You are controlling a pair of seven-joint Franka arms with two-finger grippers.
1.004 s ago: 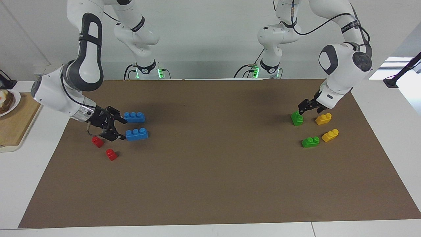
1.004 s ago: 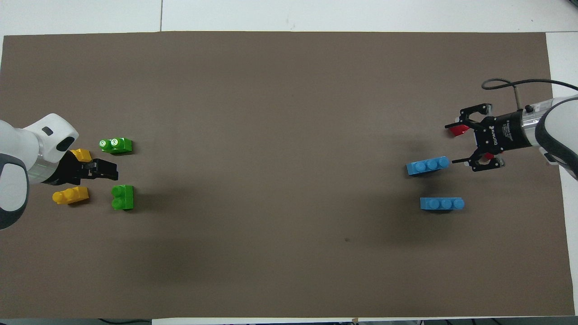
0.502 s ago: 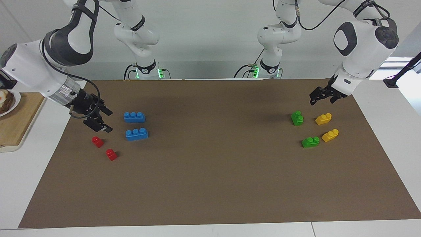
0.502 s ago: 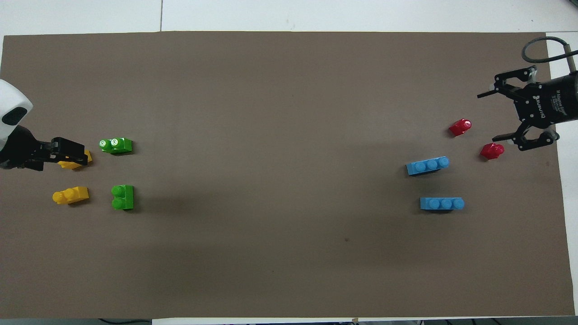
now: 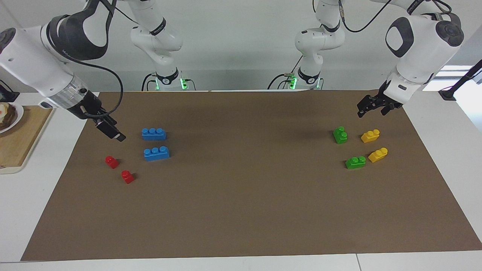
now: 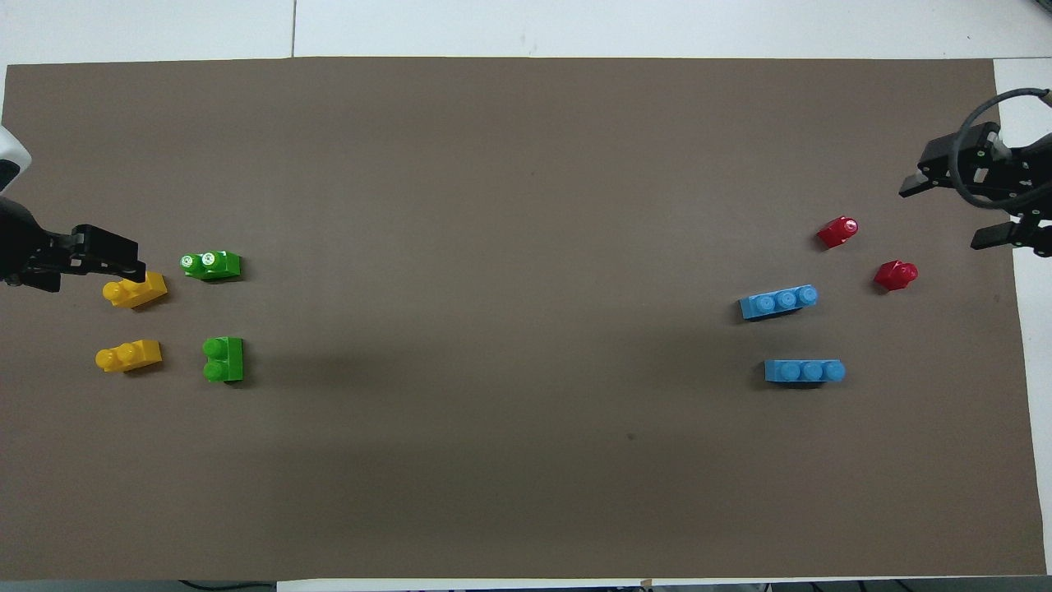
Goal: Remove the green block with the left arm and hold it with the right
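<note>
Two green blocks lie on the brown mat (image 5: 241, 210) toward the left arm's end: one nearer the robots (image 5: 340, 135) (image 6: 223, 359), one farther (image 5: 355, 162) (image 6: 211, 265). My left gripper (image 5: 371, 106) (image 6: 111, 256) hangs raised over the mat's edge, by a yellow brick (image 6: 135, 289), apart from both green blocks and holding nothing. My right gripper (image 5: 114, 134) (image 6: 953, 211) is open and empty, raised over the mat's edge at the right arm's end, near the red bricks.
Two yellow bricks (image 5: 370, 136) (image 5: 378, 154) lie beside the green ones. Two blue three-stud bricks (image 5: 153, 134) (image 5: 156, 153) and two red bricks (image 5: 112, 162) (image 5: 127, 176) lie toward the right arm's end. A wooden board (image 5: 19, 143) with a plate sits off the mat there.
Both grippers rose and drew back toward their ends of the table. The left one left the nearer green block; the right one left the blue and red bricks. No block moved.
</note>
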